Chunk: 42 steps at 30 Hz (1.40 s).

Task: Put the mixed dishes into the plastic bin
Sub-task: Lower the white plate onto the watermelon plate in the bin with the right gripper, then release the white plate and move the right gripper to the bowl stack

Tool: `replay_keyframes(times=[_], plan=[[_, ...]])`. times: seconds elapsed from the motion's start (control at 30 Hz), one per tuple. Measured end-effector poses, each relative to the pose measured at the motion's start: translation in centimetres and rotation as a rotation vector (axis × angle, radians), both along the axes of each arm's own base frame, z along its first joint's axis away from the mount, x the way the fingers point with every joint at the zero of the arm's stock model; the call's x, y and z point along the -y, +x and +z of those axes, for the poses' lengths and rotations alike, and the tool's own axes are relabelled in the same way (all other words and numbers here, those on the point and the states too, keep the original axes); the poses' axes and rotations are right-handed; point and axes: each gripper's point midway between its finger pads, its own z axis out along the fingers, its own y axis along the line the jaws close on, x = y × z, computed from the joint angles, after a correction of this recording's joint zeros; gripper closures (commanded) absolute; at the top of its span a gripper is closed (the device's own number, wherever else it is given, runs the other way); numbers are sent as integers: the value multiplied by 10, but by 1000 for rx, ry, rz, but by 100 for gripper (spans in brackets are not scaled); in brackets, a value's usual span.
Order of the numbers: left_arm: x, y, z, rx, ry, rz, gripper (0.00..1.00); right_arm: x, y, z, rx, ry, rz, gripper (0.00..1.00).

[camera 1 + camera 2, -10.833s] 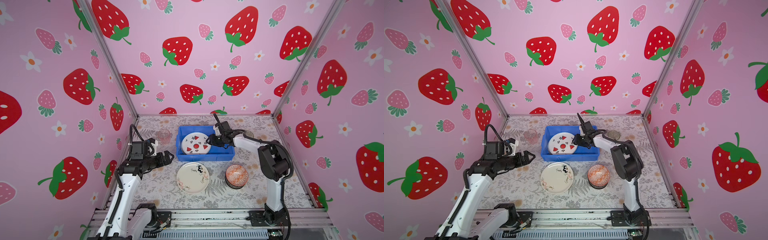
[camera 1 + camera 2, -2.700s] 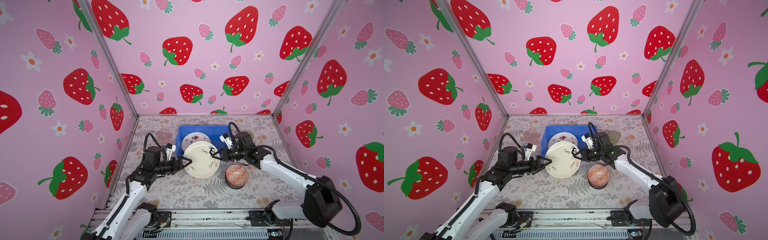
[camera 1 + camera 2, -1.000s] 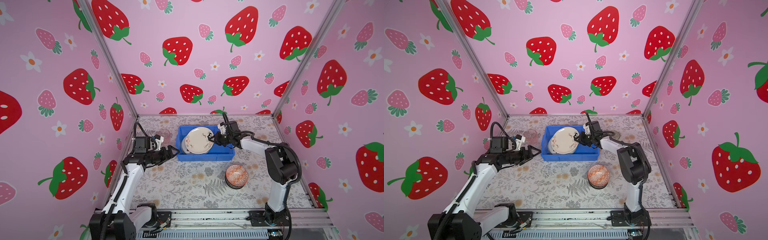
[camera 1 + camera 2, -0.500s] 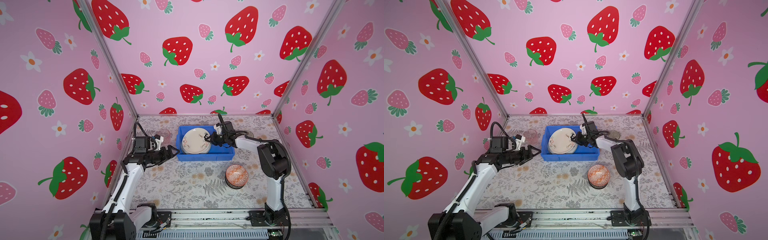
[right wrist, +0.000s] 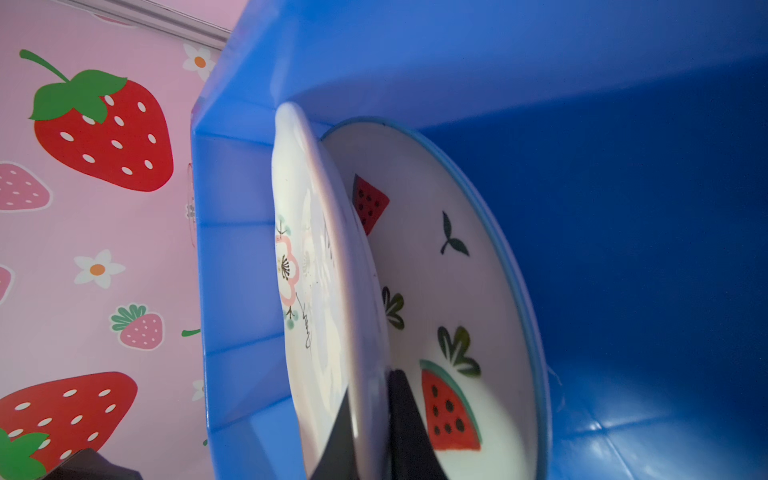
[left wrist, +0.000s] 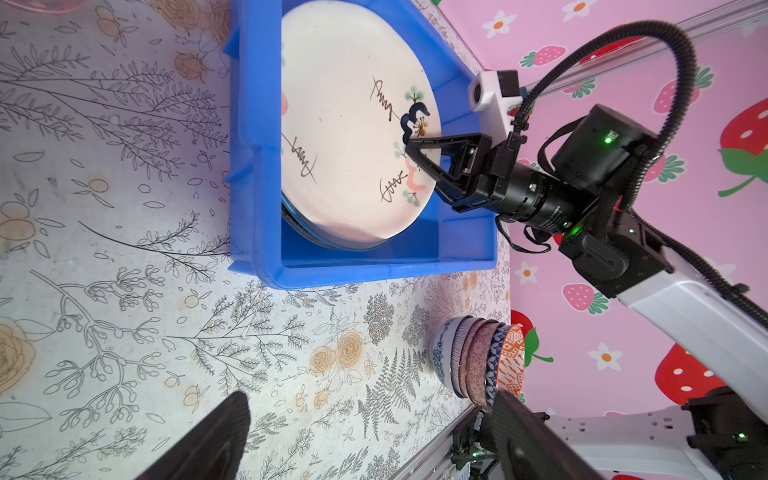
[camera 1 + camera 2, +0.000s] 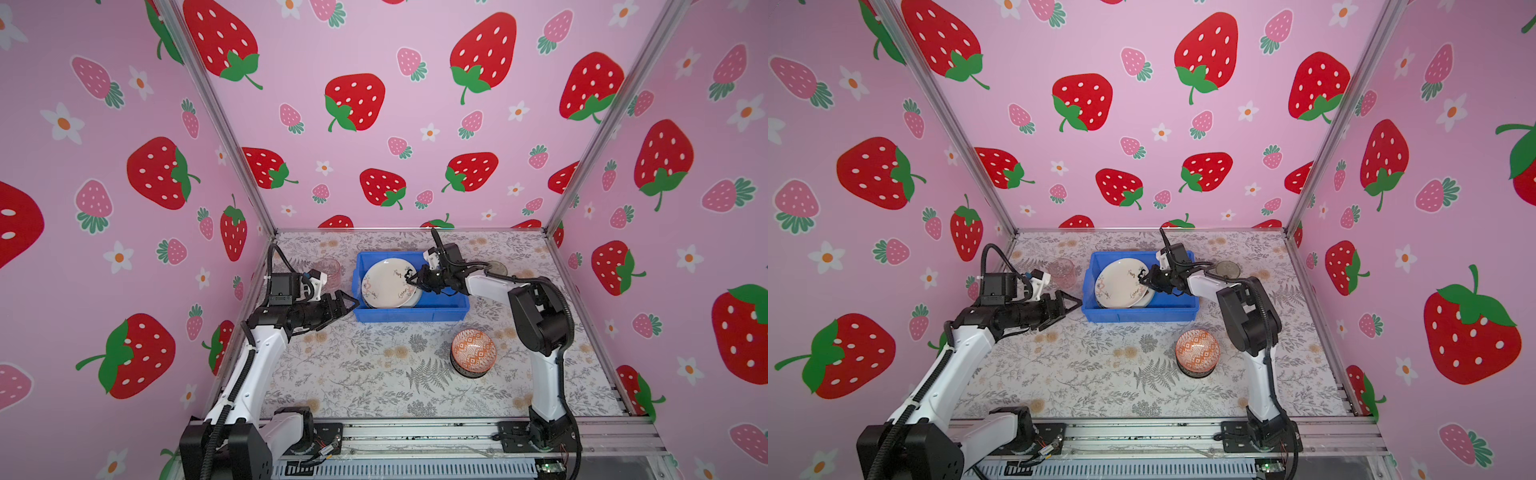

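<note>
The blue plastic bin [image 7: 411, 315] [image 7: 1138, 313] stands at the back middle of the table. Inside it, the cream floral plate [image 7: 388, 282] [image 7: 1121, 282] [image 6: 345, 137] leans tilted over the watermelon plate [image 5: 436, 270]. My right gripper [image 7: 409, 277] [image 7: 1142, 277] [image 5: 370, 386] reaches in from the right, and its two dark fingers clamp the floral plate's [image 5: 320, 291] rim. My left gripper [image 7: 351, 301] [image 7: 1075, 305] [image 6: 370, 401] hovers open and empty just off the bin's left front corner. A stack of bowls, orange on top [image 7: 473, 351] [image 7: 1197, 351] [image 6: 478, 361], stands in front of the bin to the right.
A pink glass cup [image 7: 330, 268] [image 7: 1064, 270] stands left of the bin by the left wall. A green glass cup [image 7: 496, 268] [image 7: 1227, 269] stands right of the bin, behind my right arm. Strawberry walls enclose three sides; a metal rail [image 7: 415, 432] runs along the front.
The floral plate has moved from the table into the bin, carried by my right gripper, which shifted slightly left. My left arm has stayed still.
</note>
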Motion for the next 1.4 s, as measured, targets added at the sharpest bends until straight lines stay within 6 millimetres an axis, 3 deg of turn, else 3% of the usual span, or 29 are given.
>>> replay_keyframes(times=[0.2, 0.57, 0.9, 1.27, 1.4], plan=[[0, 0, -1, -4, 1, 1, 7, 2, 6, 3, 48, -36, 3, 59], [-1, -1, -3, -13, 4, 3, 7, 16, 10, -7, 94, -158, -5, 53], [-3, -2, -9, -41, 14, 12, 7, 24, 14, 34, 213, -208, -23, 51], [-7, -4, -20, -70, 41, 31, 7, 27, -3, 60, 281, -271, 10, 49], [-9, -3, -23, -80, 53, 39, 7, 31, -9, 82, 326, -282, 7, 49]])
